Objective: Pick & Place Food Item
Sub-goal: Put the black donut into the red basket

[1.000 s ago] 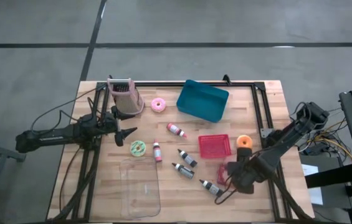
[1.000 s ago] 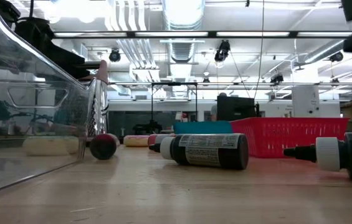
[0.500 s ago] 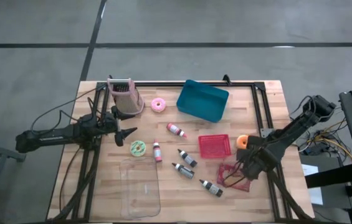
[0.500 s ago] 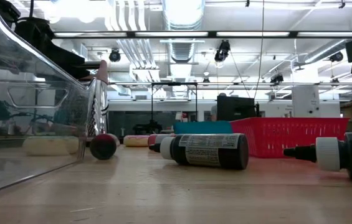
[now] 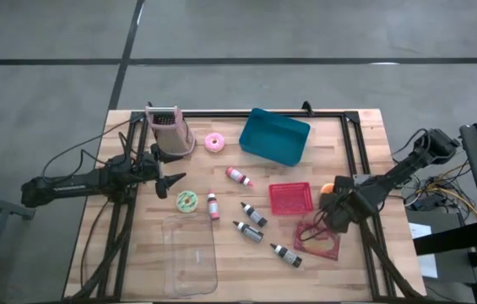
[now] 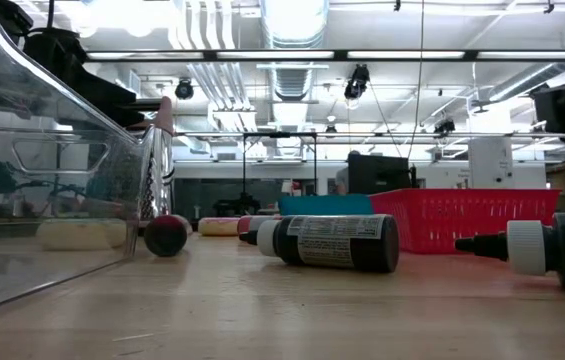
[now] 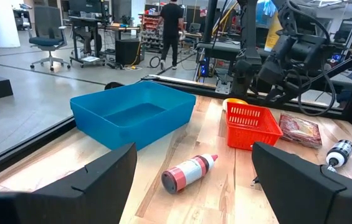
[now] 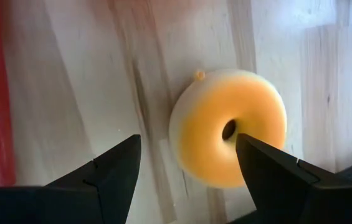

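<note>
An orange donut lies flat on the table to the right of the red basket; it also shows in the high view. My right gripper hangs just above the donut, open and empty, and it also shows in the high view. A red meat packet lies flat on the table on the near side of it. My left gripper waits open and empty at the table's left, by the green donut.
A blue bin stands at the far middle, with a pink donut and a grater to its left. Several small bottles lie in the middle. A clear container sits near the front edge.
My right gripper has moved from over the meat packet toward the table's far edge, to above the orange donut. The packet lies uncovered on the table.
</note>
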You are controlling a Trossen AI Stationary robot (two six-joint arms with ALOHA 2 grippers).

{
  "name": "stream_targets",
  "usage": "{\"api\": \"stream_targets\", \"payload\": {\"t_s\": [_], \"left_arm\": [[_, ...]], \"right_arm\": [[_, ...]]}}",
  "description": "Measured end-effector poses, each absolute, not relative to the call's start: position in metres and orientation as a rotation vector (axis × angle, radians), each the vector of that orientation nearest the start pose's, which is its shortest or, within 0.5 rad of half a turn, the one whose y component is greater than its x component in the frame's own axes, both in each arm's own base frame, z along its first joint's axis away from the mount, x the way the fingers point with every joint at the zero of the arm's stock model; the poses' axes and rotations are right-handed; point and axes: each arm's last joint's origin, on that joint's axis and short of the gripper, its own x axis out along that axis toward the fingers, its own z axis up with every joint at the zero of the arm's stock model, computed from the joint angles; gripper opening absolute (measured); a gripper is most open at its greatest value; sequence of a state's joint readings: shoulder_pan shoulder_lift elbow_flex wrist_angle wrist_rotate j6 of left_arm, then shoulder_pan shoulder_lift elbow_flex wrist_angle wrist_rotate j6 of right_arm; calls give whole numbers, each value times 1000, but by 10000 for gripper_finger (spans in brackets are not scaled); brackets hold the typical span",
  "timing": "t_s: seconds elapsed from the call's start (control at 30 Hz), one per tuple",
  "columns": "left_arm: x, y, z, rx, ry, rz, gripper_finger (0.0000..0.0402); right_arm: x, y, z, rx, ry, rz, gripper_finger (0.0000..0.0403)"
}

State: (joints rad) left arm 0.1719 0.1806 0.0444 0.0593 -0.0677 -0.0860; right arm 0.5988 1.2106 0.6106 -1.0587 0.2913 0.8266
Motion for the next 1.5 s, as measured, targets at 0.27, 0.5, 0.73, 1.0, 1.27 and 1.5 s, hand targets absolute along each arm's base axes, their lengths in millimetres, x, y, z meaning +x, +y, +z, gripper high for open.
{"api": "stream_targets", "payload": {"t_s": [0.27,0.5,0.73,1.0,1.27,1.5], "left_arm": [[106,20,170,-93,66,243,326],[106,20,170,-93,66,243,326],[106,20,170,-93,66,244,326],[106,20,170,-93,66,243,326],[106,20,170,-93,66,244,326],[106,20,170,-93,66,244,326]], "right_arm": [[140,73,160,-35,1419,-343,258],[133,66,146,-16,1465,-347,258],[132,65,137,24,1444,-350,235],[133,66,136,66,1414,-381,130],[133,67,136,135,1425,-401,18],[133,70,138,190,1450,-386,14]]}}
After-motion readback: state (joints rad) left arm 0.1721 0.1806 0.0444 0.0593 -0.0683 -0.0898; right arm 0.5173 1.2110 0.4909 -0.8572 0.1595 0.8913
